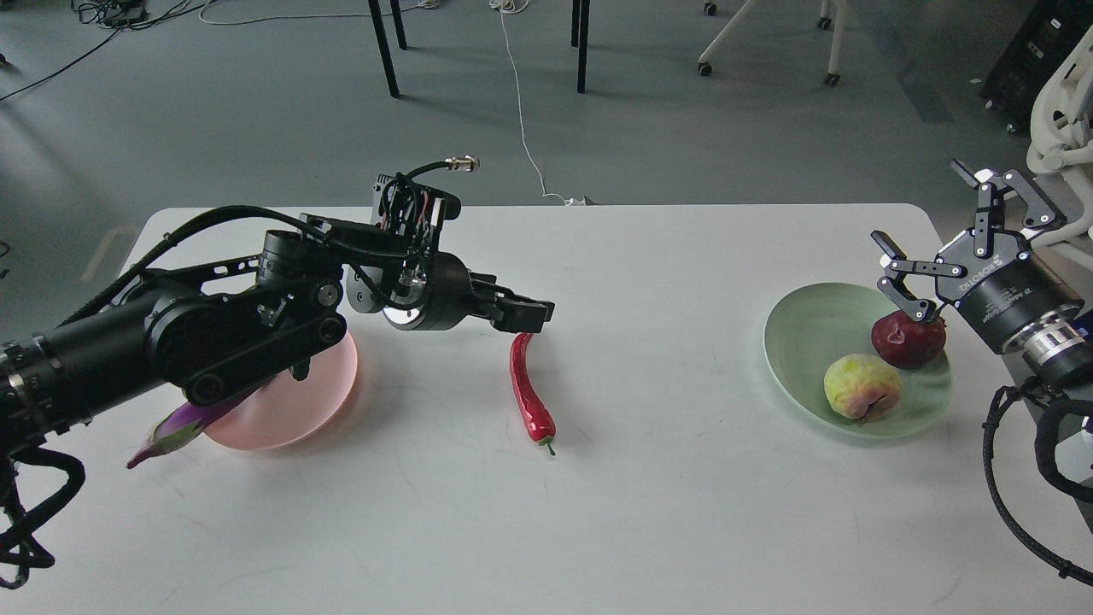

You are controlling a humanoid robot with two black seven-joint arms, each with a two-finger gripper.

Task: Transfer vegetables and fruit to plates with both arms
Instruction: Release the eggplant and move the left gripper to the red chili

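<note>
Head view: left gripper (pixel 528 314) over the chili's (pixel 531 389) top end, finger gap unreadable; right gripper (pixel 926 248) spread wide above the pomegranate (pixel 908 339), which shares the green plate (pixel 798 342) with the yellow-green fruit (pixel 862 386); eggplant (pixel 175 429) overhangs the pink plate (pixel 307 401).

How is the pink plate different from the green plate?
The pink plate is pale pink; the green plate is mint. The pink plate has the purple eggplant sticking out over its edge; the green plate holds a pomegranate and a yellow-green fruit. My left arm covers part of the pink plate. Both are round and shallow.
</note>
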